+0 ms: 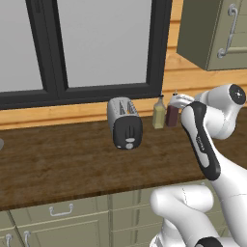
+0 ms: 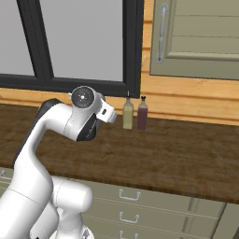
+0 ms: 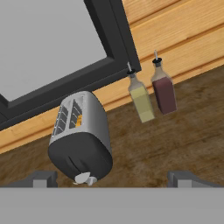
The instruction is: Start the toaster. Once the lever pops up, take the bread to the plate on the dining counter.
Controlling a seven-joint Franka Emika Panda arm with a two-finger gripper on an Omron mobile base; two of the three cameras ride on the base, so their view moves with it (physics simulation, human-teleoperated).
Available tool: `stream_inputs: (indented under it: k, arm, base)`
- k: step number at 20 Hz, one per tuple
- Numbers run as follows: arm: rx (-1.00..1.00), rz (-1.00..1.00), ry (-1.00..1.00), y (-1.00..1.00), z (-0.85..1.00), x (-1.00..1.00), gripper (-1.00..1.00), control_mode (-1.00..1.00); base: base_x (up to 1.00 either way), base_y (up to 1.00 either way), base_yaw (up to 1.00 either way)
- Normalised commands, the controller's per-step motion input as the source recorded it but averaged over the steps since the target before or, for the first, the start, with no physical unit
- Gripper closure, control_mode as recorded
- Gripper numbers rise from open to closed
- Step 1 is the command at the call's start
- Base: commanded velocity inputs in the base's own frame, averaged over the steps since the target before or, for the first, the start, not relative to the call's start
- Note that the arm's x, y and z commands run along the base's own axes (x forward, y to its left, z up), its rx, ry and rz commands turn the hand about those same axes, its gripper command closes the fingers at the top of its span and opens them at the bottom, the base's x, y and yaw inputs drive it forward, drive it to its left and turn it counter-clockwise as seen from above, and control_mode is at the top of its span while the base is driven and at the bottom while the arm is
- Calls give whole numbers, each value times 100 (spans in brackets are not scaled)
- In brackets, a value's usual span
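The silver toaster [image 1: 124,121] stands on the dark wood worktop [image 1: 58,166] under the window, its black end panel facing me. The pale lever [image 1: 129,140] sits low on that panel. A golden sliver of the bread [image 3: 79,120] shows inside one slot of the toaster [image 3: 82,133]. My gripper [image 3: 112,179] is open and empty, its two dark tips spread wide in the hand view. It hovers above the worktop, to the right of the toaster and apart from it. The plate and the dining counter are out of view.
An olive bottle [image 1: 158,114] and a dark red bottle [image 1: 171,115] stand against the wooden back wall, right of the toaster and close to my hand. An upper cabinet [image 1: 217,34] hangs at the top right. Drawered cabinets [image 2: 135,205] run below the worktop.
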Motion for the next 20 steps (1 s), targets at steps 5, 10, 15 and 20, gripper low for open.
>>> stream_inputs:
  k: [5,10,15,20]
  arm:
    - [0,0,0,0,0,0,-100,-100]
    - [0,0,0,0,0,0,-100,-100]
    - [0,0,0,0,0,0,-100,-100]
    - [0,0,0,0,0,0,-100,-100]
  base:
    - [0,0,0]
    - [0,0,0]
    - [0,0,0]
    - [0,0,0]
